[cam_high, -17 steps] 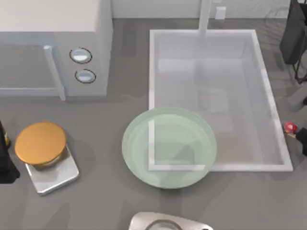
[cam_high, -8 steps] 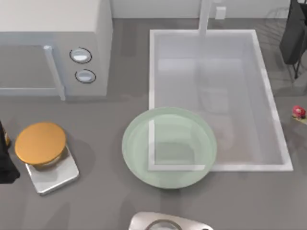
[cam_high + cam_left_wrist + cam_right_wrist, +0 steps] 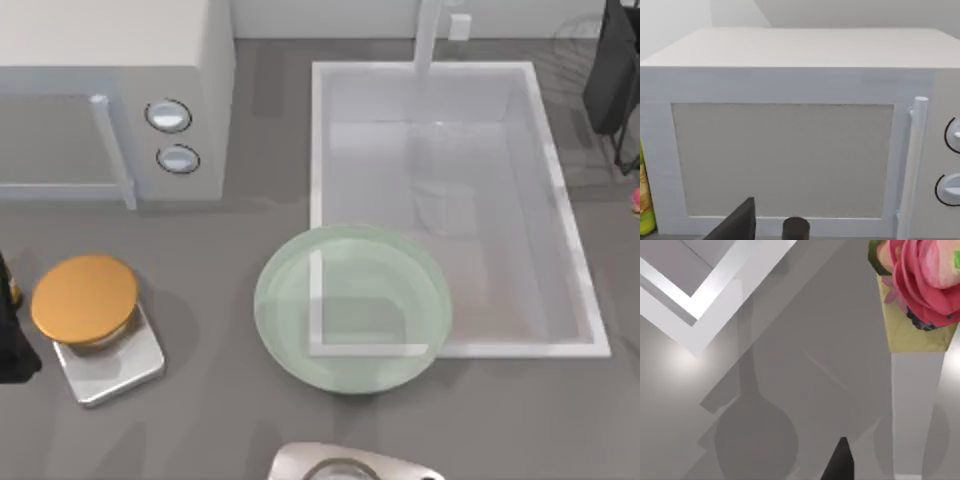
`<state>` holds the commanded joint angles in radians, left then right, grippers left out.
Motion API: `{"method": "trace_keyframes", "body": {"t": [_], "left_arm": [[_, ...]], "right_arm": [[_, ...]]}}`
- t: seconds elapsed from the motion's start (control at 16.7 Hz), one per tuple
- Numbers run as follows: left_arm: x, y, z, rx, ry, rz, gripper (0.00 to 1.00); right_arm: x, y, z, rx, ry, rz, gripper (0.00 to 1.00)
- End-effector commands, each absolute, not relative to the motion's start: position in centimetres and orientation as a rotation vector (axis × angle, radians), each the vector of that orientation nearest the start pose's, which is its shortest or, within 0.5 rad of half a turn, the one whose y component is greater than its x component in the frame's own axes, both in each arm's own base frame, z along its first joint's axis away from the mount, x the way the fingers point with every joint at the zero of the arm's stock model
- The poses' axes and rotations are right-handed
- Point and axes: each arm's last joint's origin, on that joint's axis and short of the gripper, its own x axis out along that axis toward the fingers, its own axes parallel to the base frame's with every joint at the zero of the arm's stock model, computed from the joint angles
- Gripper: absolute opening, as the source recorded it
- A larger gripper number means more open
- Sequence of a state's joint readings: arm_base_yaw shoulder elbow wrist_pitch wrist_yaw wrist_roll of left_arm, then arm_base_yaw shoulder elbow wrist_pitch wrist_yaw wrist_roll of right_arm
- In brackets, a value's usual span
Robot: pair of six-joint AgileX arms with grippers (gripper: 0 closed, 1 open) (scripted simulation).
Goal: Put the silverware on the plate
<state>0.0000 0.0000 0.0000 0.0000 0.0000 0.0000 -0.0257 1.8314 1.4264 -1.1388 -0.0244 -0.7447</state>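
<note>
Large round pale green translucent plate (image 3: pixel 352 306) sits centre-front, overlapping the front-left corner of a white rectangular sink basin (image 3: pixel 563 215). White microwave (image 3: pixel 120 95) with two round dials at back left. Orange disc on square steel base (image 3: pixel 92 318) at left. Small pink flower (image 3: pixel 636 200) at right edge. Curved steel object (image 3: pixel 345 465) at front edge.

The silverware (image 3: pixel 917 300) is cut off at the picture's edges, its bowl out of frame.
</note>
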Motion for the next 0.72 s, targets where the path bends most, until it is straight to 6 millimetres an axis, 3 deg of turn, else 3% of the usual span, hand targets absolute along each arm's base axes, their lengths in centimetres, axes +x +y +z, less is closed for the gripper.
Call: {"method": "trace_keyframes", "body": {"t": [0.36, 0.54, 0.72], "left_arm": [[10.6, -0.1, 16.0, 0.000, 0.000, 0.000, 1.00], [10.6, -0.1, 16.0, 0.000, 0.000, 0.000, 1.00], [10.6, -0.1, 16.0, 0.000, 0.000, 0.000, 1.00]], "right_arm": [[35.0, 0.5, 21.2, -0.530, 1.476, 0.554, 0.00], [35.8, 3.0, 21.0, -0.467, 1.504, 0.490, 0.00], [36.6, 6.8, 20.7, -0.358, 1.542, 0.372, 0.00]]}}
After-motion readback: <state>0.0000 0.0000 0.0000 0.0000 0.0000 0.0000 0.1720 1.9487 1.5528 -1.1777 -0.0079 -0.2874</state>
